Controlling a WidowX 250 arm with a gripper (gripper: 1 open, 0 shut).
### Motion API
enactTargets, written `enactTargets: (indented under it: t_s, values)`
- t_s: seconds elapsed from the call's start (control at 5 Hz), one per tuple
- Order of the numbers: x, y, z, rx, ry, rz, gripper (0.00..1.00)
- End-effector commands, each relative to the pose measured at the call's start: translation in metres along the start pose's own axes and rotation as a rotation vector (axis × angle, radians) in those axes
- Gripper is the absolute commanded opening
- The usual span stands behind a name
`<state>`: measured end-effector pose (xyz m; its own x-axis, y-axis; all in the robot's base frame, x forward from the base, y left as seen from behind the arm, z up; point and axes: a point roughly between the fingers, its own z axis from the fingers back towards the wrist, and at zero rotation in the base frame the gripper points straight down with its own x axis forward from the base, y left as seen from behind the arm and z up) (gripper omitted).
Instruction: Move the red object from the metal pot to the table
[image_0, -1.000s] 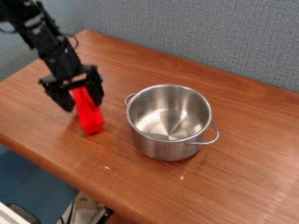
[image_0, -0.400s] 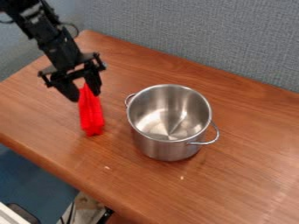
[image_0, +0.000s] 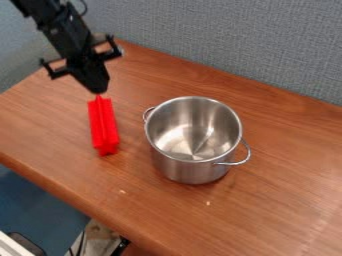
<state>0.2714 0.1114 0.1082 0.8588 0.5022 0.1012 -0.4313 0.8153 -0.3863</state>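
Evidently, the red bar (image_0: 103, 126) lies on the table (image_0: 201, 222), beside the pot (image_0: 193, 139) and apart from it, consistent with a completed transfer. Beyond the bar's far end, the pincer (image_0: 99, 92) points down, closed to narrow and gripping nothing, presumably for withdrawal; contact with the bar cannot be determined.

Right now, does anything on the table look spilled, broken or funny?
No, nothing stands out. The red block lies on the table beside the pot, which stands upright with no dents I can see. I see no puddles or broken bits.
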Motion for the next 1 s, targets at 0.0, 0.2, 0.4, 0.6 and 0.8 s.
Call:
enactTargets:
  t_s: [0.0,0.2,0.4,0.6,0.8]
  values:
    - [0.011,-0.023,0.027,-0.026,-0.059,-0.021,0.00]
    - [0.010,-0.026,0.024,-0.014,-0.053,-0.024,1.00]
    - [0.013,-0.026,0.025,0.031,-0.067,0.030,1.00]
    - [0.016,-0.026,0.027,0.067,-0.083,0.086,1.00]
    - [0.006,-0.027,0.032,0.094,-0.032,-0.024,1.00]
